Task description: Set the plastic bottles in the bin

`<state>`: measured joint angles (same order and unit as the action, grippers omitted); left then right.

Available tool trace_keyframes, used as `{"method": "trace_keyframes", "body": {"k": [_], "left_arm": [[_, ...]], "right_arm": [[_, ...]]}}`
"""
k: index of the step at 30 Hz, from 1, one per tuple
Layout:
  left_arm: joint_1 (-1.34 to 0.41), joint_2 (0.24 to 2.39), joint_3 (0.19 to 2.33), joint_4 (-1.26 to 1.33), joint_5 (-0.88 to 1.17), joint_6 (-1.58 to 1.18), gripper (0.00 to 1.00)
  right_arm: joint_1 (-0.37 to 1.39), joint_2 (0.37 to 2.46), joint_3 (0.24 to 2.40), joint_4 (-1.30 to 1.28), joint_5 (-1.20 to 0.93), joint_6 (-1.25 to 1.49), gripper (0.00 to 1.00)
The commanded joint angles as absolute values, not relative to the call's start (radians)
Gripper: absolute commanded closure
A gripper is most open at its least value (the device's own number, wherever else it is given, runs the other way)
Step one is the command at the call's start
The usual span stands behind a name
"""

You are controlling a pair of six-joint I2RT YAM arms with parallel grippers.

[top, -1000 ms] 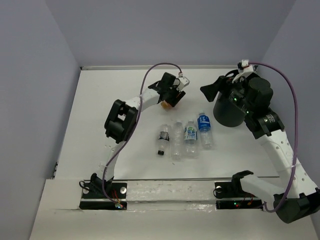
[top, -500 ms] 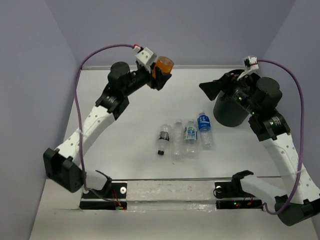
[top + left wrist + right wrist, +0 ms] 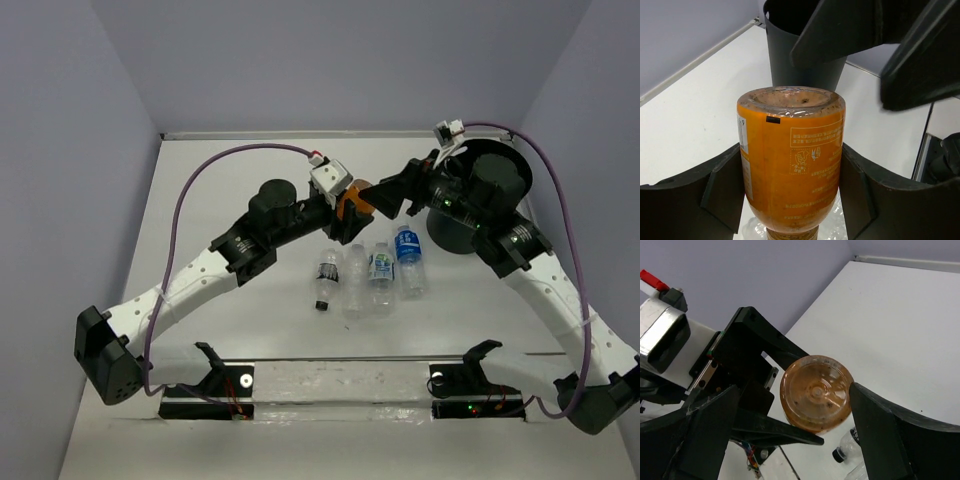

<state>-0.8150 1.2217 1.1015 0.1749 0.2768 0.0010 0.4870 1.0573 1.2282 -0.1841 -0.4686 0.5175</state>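
Observation:
My left gripper [image 3: 350, 212] is shut on the orange bottle [image 3: 358, 203] and holds it in the air, base pointing right. In the left wrist view the fingers [image 3: 725, 192] clamp the orange bottle [image 3: 792, 160] on both sides. My right gripper [image 3: 393, 194] is open, its fingers either side of the bottle's base [image 3: 816, 392]; I cannot tell if they touch. The black bin [image 3: 462, 228] stands behind the right wrist and shows in the left wrist view [image 3: 800, 60]. Several clear bottles lie in a row: black-capped [image 3: 324, 280], plain [image 3: 355, 278], blue-green label [image 3: 381, 270], blue label [image 3: 409, 258].
The right arm's forearm and cable cross over the bin's mouth in the top view. Grey walls close the table at the back and sides. A mounting rail [image 3: 340, 385] with both arm bases runs along the near edge.
My left arm swung the orange bottle up from the table, toward the right gripper. My right gripper moved left to meet the bottle's base.

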Motion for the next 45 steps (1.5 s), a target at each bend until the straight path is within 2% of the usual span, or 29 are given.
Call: {"method": "trace_keyframes", "body": {"k": [1, 7, 10, 14, 21, 24, 28, 31, 32, 34, 35, 36, 38, 39, 41, 45], "left_arm": [[-0.867, 1.232, 1.138, 0.201, 0.178, 0.048, 0.46], [-0.902, 1.223, 1.143, 0.201, 0.129, 0.064, 0.46], [-0.911, 1.216, 1.144, 0.202, 0.109, 0.067, 0.46], [-0.914, 1.204, 1.146, 0.21, 0.054, 0.077, 0.46], [-0.916, 1.181, 1.112, 0.228, 0.029, 0.063, 0.46], [-0.916, 1.173, 1.112, 0.252, 0.047, 0.051, 0.46], [-0.92, 1.19, 1.132, 0.255, 0.075, 0.055, 0.46], [-0.923, 1.189, 1.132, 0.247, 0.097, 0.057, 0.45], [-0.925, 1.187, 1.128, 0.244, 0.098, 0.055, 0.45], [-0.927, 1.184, 1.118, 0.242, 0.095, 0.049, 0.44], [-0.928, 1.178, 1.109, 0.244, 0.094, 0.038, 0.42], [-0.928, 1.177, 1.108, 0.244, 0.094, 0.035, 0.39], [-0.928, 1.17, 1.097, 0.245, 0.094, 0.028, 0.28], [-0.93, 1.161, 1.089, 0.244, 0.084, 0.023, 0.16], [-0.93, 1.148, 1.057, 0.244, 0.068, 0.015, 0.01], [-0.936, 1.086, 0.945, 0.276, 0.019, -0.06, 0.01]], "right_arm": [[0.552, 1.088, 1.207, -0.133, -0.385, 0.515, 0.04], [0.589, 1.089, 1.181, -0.143, -0.264, 0.505, 0.03], [0.601, 1.107, 1.181, -0.15, -0.284, 0.514, 0.03], [0.667, 1.1, 1.175, -0.164, -0.152, 0.479, 0.01], [0.667, 1.08, 1.21, -0.232, -0.006, 0.422, 0.0], [0.667, 1.101, 1.218, -0.236, -0.027, 0.422, 0.0], [0.667, 1.152, 1.213, -0.207, -0.161, 0.456, 0.01], [0.667, 1.147, 1.197, -0.154, -0.176, 0.466, 0.1], [0.667, 1.147, 1.197, -0.146, -0.178, 0.466, 0.2], [0.667, 1.157, 1.212, -0.143, -0.181, 0.466, 0.33], [0.667, 1.163, 1.215, -0.14, -0.184, 0.468, 0.44], [0.667, 1.164, 1.215, -0.124, -0.18, 0.474, 0.56], [0.667, 1.166, 1.215, -0.111, -0.16, 0.479, 0.72], [0.667, 1.17, 1.224, -0.11, -0.126, 0.476, 0.73], [0.667, 1.175, 1.241, -0.115, -0.074, 0.457, 0.74], [0.614, 1.215, 1.353, -0.173, -0.022, 0.404, 0.75]]}}
